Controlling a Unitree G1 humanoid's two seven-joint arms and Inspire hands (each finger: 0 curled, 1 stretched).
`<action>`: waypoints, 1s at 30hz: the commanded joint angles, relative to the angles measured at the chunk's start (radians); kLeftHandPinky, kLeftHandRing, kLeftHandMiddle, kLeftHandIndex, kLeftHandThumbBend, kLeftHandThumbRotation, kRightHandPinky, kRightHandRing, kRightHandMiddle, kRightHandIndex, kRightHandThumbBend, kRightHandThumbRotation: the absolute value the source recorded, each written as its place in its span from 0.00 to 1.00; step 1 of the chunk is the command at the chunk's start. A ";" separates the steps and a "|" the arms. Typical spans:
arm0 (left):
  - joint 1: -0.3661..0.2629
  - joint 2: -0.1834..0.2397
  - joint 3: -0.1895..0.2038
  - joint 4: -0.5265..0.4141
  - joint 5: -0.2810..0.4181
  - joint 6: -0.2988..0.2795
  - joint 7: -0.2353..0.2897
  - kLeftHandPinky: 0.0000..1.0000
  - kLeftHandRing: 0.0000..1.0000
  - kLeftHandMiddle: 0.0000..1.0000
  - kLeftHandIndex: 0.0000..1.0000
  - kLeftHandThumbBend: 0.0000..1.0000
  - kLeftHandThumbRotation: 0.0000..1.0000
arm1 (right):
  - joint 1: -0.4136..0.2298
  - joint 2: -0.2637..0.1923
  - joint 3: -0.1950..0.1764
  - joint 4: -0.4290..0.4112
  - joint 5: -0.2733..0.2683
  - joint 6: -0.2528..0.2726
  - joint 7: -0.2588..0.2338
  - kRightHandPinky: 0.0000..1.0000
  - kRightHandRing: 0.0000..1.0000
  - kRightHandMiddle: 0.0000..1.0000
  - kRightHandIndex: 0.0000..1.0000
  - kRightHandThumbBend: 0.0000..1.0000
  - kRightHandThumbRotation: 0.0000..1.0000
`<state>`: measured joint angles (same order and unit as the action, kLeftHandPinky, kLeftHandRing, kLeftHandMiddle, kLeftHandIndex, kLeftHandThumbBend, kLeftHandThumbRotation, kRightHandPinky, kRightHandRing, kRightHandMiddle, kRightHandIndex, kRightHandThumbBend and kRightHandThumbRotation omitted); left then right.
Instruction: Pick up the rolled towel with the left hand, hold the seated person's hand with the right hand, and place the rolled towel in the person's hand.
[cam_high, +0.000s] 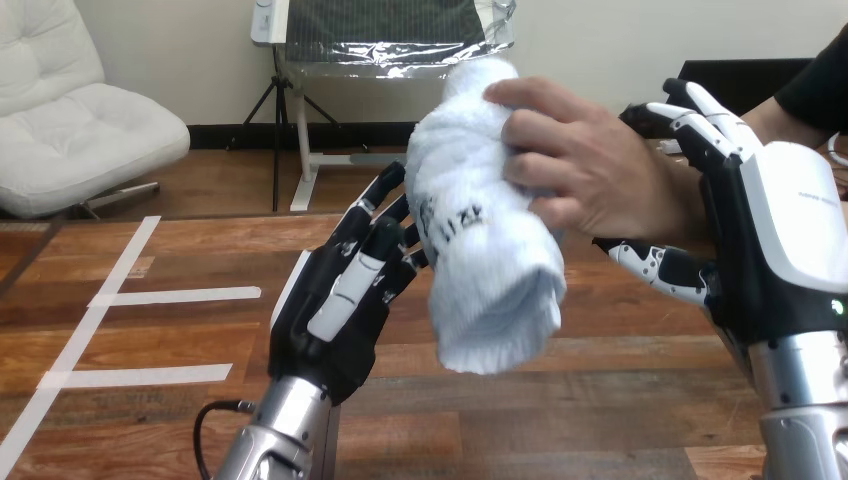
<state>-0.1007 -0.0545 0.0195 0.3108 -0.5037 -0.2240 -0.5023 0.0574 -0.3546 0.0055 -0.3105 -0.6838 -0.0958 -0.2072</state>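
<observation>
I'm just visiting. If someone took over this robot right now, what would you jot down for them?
Left hand: against the left side of the white rolled terry towel; grip unclear.
Right hand: fingers and thumb open on either side of the person's wrist.
Done: towel up off the wooden table, the person's hand closed on it.
Left: probably free the left hand from the towel.

The person's hand (590, 165) grips the rolled towel (485, 280); right hand (790, 215) is open around the person's wrist.
</observation>
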 joint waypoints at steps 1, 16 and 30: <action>-0.007 -0.062 0.017 -0.067 -0.010 -0.058 0.005 0.72 0.79 0.84 0.90 0.70 0.41 | -0.004 0.055 0.044 -0.066 0.021 -0.046 -0.020 0.67 0.89 0.92 0.80 0.36 0.00; 0.032 -0.061 0.006 -0.089 0.020 -0.130 0.040 0.72 0.79 0.84 0.92 0.65 0.44 | 0.038 0.075 0.047 -0.106 0.039 -0.028 0.014 0.71 0.91 0.95 0.82 0.34 0.00; 0.075 -0.080 0.002 -0.134 -0.034 -0.121 0.045 0.74 0.80 0.85 0.91 0.63 0.41 | 0.058 0.082 0.041 -0.134 0.076 -0.033 0.074 0.76 0.94 0.96 0.83 0.36 0.00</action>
<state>-0.0051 -0.0599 0.0182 0.2415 -0.5091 -0.3254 -0.4574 0.1407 -0.3122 0.0009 -0.3661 -0.6449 -0.0949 -0.1525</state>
